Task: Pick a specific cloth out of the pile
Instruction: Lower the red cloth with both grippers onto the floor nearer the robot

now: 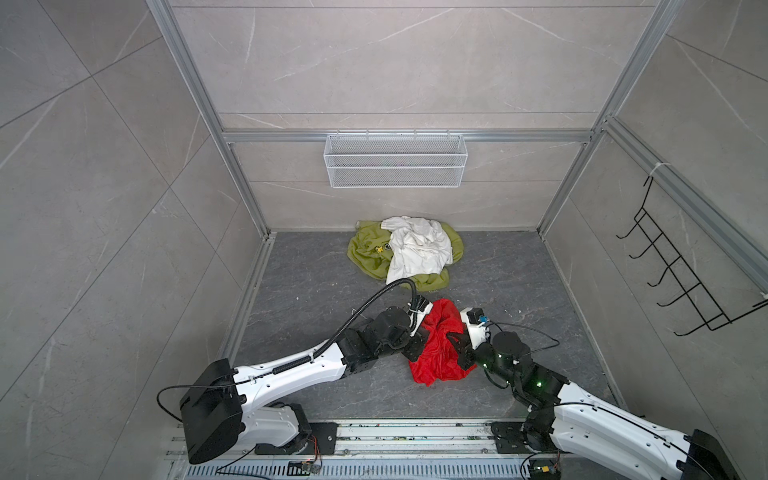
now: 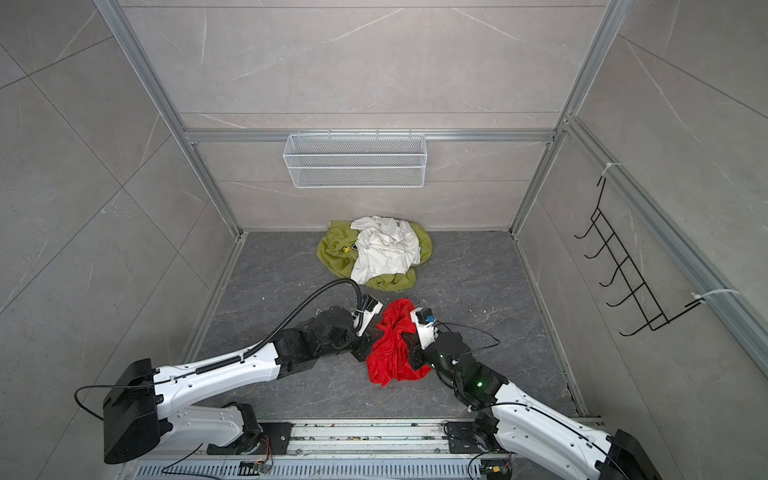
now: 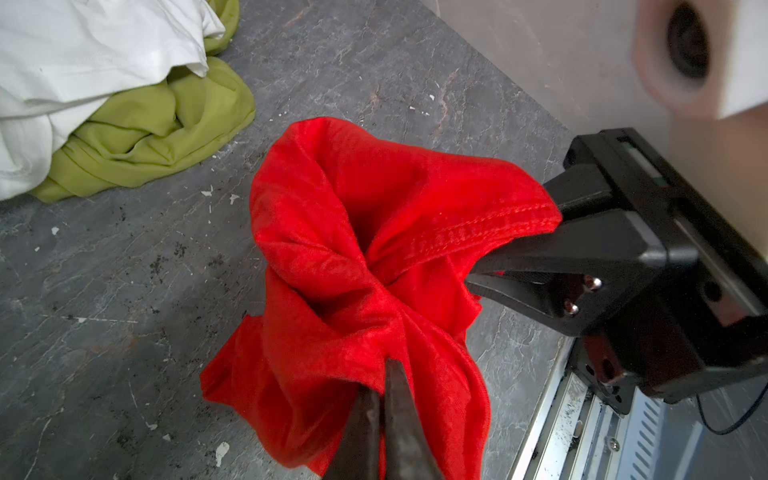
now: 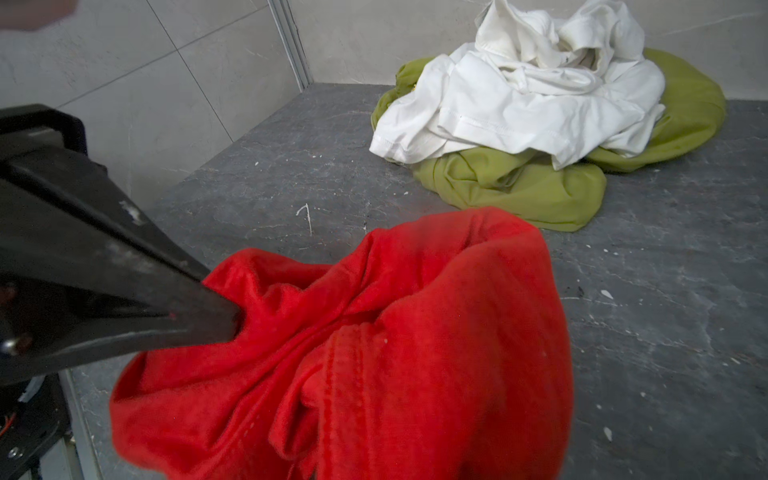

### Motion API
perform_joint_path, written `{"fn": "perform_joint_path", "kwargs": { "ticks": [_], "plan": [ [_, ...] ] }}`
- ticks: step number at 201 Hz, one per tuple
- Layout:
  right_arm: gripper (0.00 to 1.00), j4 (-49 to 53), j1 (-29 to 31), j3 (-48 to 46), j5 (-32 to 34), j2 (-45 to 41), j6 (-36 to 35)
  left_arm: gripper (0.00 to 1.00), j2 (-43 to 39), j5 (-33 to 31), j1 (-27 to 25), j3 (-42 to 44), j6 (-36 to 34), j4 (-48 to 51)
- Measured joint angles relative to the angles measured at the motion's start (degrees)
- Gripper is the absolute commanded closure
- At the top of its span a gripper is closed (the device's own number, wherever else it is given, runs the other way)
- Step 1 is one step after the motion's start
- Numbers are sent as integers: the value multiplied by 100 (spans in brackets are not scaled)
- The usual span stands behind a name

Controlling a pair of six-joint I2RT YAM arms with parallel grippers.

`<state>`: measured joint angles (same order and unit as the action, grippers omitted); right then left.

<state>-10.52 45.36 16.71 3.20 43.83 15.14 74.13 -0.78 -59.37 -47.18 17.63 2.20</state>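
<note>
Red cloth [image 1: 436,349] noted between the two pincers, apart from the pile. Dark grey floor [image 1: 311,299] spreads beneath both pincers. Beyond the pincers, by the back wall, we log the pile [image 2: 374,257]: olive-green cloth [image 1: 365,257] underneath, white cloth [image 1: 419,249] crumpled on top of it. We see bare floor between the pile and the pincers. Red cloth is bunched and raised at the two grip points, and its lower folds lie on the floor, on the arm-base side of the pincers. Left pincer [image 3: 384,374]: jaws closed tight, a fold of red fabric pinched at the tips. Right pincer [image 3: 471,277]: likewise closed, nipping fabric right beside a stitched hem [image 3: 478,226]. We mark the two sets of tips near each other, not touching.
</note>
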Motion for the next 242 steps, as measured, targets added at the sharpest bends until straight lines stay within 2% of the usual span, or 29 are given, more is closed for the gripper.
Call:
{"fn": "perform_joint_path", "kwargs": {
  "ticks": [90,150,174,218,242],
  "plan": [
    [100,-317,0,-330,96,302,205,100,120,94,61,636,275,-474],
    [95,-483,0,-551,216,428,382,100,173,94,61,811,310,-671],
    [90,-595,2,-632,286,544,511,100,232,96,61,866,323,-715],
    [74,-599,0,-645,389,868,715,100,264,94,66,931,378,-822],
    [70,-529,0,-643,446,833,809,92,264,90,66,933,409,-831]
  ]
}}
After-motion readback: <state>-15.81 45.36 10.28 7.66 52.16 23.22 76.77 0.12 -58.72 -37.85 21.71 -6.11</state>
